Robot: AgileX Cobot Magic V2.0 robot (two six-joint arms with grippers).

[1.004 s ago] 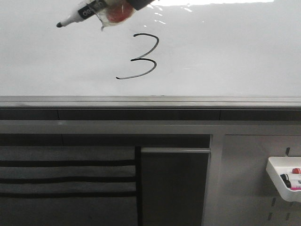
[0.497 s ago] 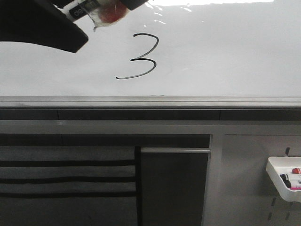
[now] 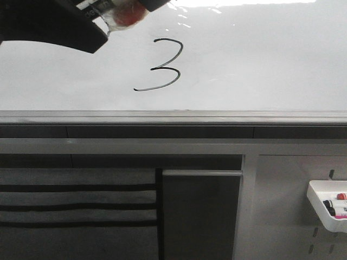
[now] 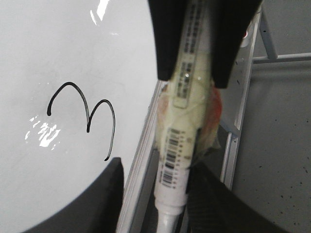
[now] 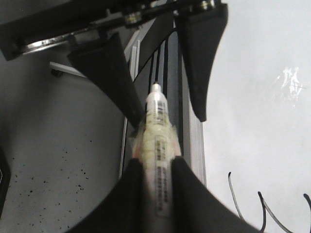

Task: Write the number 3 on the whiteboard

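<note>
**Pinching a marker over a finished 3**

Pinching the white barcode-labelled marker pen (image 5: 158,145) by its barrel, the right end effector (image 5: 156,167) has its two black fingers pressed against the pen's sides. The left end effector (image 4: 158,165) is spread wide, one dark finger on each side of the pen's tip end. Whether either finger touches the pen cannot be told. A wrap of clear yellowish tape over something red (image 3: 127,16) bulges around the barrel just ahead of the right end effector's fingers.

The thin black hand-drawn number 3 (image 3: 162,69) sits on the large glossy white whiteboard (image 3: 260,65), below the right end effector and apart from it and from the pen. The grey metal ledge (image 3: 173,116) along the board's lower edge lies well below both end effectors.
</note>
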